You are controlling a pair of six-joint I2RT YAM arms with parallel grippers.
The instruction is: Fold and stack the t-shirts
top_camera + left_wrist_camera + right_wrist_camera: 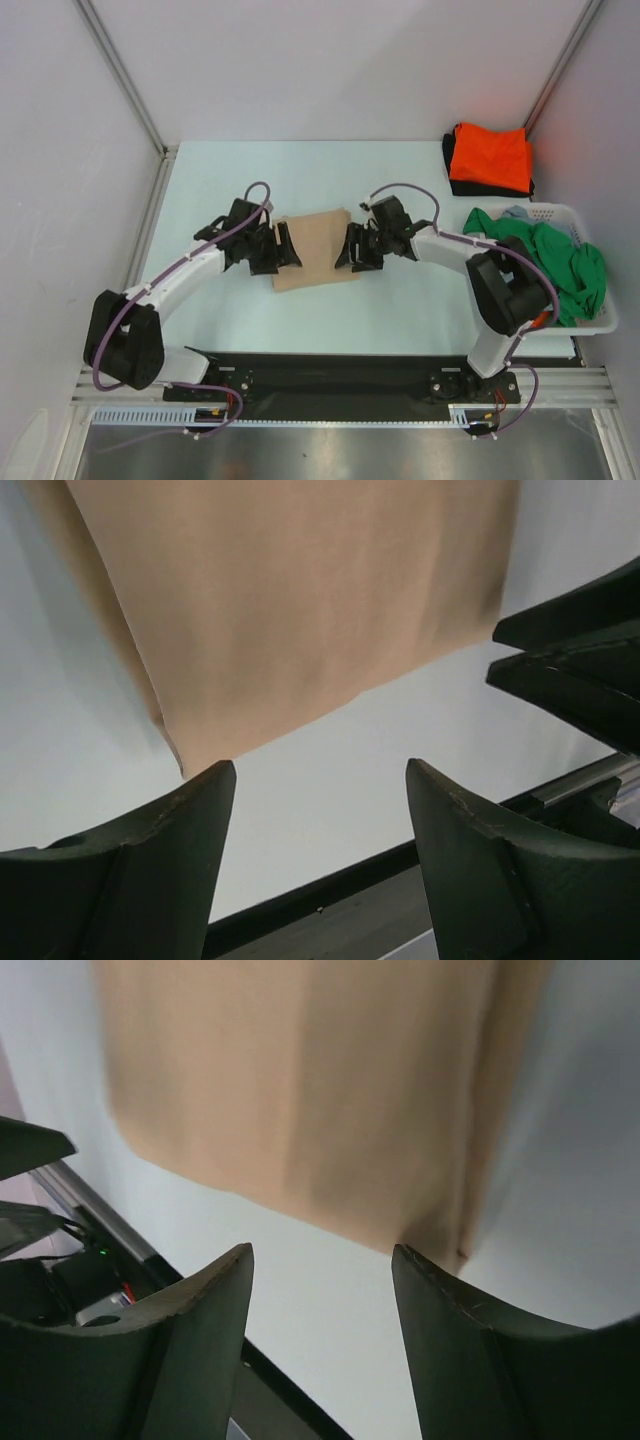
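— Pale green table (220, 185), white walls (350, 60) behind it. Where does the tan t-shirt (312, 252) lie?
— Flat on the middle of the table, folded into a rough rectangle, with one pincer at each side of it
— How does the left pincer (288, 246) stand?
— Spread wide at the shirt's left edge. From the left wrist, its fingers (170, 840) frame bare table, and the near corner of the cloth lies just beyond one tip. Nothing is pinched
— And the right pincer (346, 247)?
— Spread as well, at the shirt's right edge. The right wrist view shows the cloth's edge just past the tips, with a doubled fold near one of them. Whether either tip touches the cloth, I cannot tell
— The other shirts?
— An orange t-shirt (490, 157) sits folded on a black t-shirt (449, 165) at the far right corner. A green t-shirt (565, 262) is heaped in a white basket (590, 326) on the right, and a grey-blue t-shirt (515, 212) peeks out at its far side
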